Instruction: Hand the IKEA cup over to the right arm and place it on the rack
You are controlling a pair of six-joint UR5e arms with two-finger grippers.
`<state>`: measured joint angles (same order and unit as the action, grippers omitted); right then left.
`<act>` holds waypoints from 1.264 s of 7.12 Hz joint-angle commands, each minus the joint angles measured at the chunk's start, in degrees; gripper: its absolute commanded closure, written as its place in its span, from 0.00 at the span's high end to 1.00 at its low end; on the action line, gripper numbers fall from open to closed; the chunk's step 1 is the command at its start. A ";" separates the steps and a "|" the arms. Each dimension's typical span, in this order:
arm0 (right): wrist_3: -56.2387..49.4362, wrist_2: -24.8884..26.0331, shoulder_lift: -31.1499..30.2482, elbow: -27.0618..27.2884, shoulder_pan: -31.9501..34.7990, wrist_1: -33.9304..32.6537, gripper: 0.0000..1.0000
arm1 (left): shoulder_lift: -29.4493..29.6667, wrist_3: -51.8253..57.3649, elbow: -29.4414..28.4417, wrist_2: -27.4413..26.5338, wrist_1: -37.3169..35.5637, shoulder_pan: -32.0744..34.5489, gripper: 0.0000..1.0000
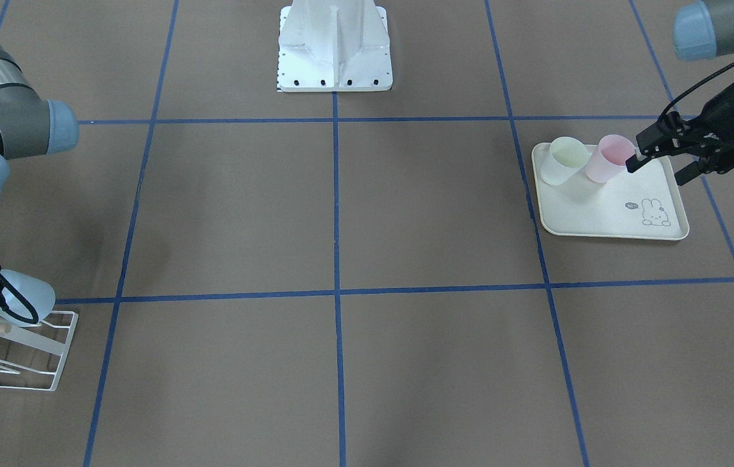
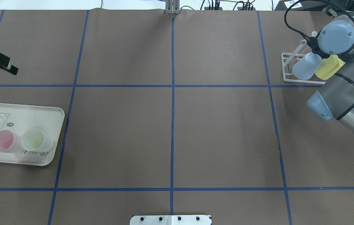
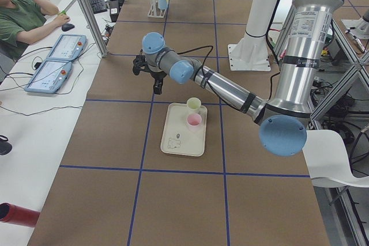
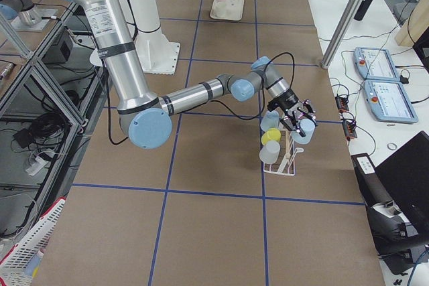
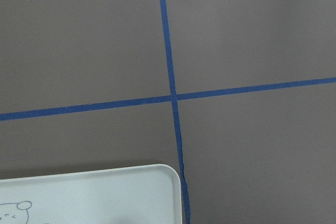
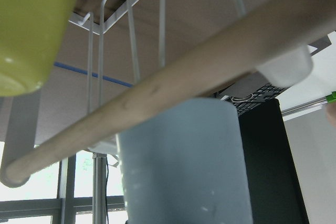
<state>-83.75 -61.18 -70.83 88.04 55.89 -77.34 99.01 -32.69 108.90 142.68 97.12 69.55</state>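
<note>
Snagging is the worry: the pale blue cup [image 6: 184,166] sits just behind the rack's [image 2: 299,81] wooden dowel [image 6: 157,95], beside a yellow cup [image 2: 328,67], so a sideways pull by the right hand [image 4: 295,120], whose grip I cannot tell, could tip the rack. The left hand [image 1: 655,174] hovers wide, empty.

We find the table [image 2: 220,134] lit evenly from above, bright and free of glare, with soft shadows throughout. Beside the left gripper [image 1: 655,172], the two cups [image 1: 565,162] throw only pale smudges onto the tray [image 1: 600,220]. A dim blur darkens the surface under the right arm [image 1: 4,123]. Close against the right gripper [image 4: 299,124], the dowel [image 6: 157,98] and blue cup [image 6: 184,166] look soft, with blown-out white patches behind them.
</note>
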 commanded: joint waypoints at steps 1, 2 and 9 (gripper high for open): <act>-0.01 -0.08 0.08 0.02 -0.08 0.00 0.66 | 0.04 0.00 -0.01 -0.03 0.00 -0.03 1.00; -0.01 -0.08 0.08 0.11 -0.08 0.00 0.66 | 0.04 0.00 -0.01 -0.03 0.00 -0.03 1.00; -0.01 -1.30 0.69 2.03 -0.08 -0.17 0.99 | 0.04 0.00 0.08 0.06 -0.09 -0.03 1.00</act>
<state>-83.76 -61.87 -70.28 88.82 55.81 -77.38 99.05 -32.69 108.94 142.70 97.10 69.52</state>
